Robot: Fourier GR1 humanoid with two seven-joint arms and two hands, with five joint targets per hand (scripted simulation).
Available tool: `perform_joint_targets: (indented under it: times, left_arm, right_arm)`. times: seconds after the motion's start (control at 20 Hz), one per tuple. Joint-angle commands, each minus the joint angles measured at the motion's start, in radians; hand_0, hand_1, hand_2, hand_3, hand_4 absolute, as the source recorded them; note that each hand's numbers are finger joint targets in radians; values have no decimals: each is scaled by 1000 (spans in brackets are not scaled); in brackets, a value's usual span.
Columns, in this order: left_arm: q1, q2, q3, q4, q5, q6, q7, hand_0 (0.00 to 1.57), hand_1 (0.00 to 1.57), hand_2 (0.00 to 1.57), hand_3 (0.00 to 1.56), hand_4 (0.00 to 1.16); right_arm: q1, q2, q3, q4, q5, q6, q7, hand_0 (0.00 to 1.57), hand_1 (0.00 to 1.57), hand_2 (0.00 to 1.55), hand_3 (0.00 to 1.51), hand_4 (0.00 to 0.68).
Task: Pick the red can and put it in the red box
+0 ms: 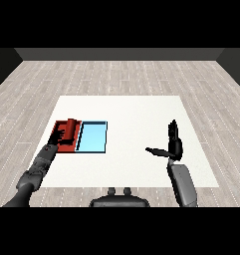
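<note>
1. At the far left, the grey left forearm [39,167] reaches in from the lower corner and up across the counter [136,164] toward the trays.
2. The left robot hand [61,135] is black and sits over the red tray [56,130], its fingers curled round the red can [70,128].
3. The red can is a small, plain red cylinder, nearly the same shade as the tray beneath it. It lies tilted rather than upright, its upper end showing above the fingers. It is within the red tray's outline, toward the tray's right side. Whether it rests on the tray floor or is held just above it cannot be told.
4. Just beside the red tray, on its right, lies the light blue tray [93,137]; a dark rim runs between the two.
5. Well apart, over the right part of the counter, the right robot hand [172,146] is held above the surface. Its fingers are straight and point away from the robot, the thumb sticks out to the left, and it holds nothing.
6. Below it, the grey right forearm [182,184] comes in from the lower right.
</note>
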Motion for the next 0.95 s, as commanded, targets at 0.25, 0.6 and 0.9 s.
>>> perform_joint_targets:
  times: [0.25, 0.6, 0.9]
  left_arm:
    - [30, 89, 111, -14, 88, 6, -109, 0, 0, 0, 0, 0]
    - [-7, -22, 321, -295, 317, -38, -481, 0, 0, 0, 0, 0]
    - [58, -235, 294, -512, 384, -207, -620, 0, 0, 0, 0, 0]
  right_arm:
    - [19, 4, -24, -26, -39, 41, -35, 0, 0, 0, 0, 0]
    - [26, 40, 9, -59, -89, 83, -45, 0, 0, 0, 0, 0]
    - [67, 34, 52, -74, -129, 161, -29, 0, 0, 0, 0, 0]
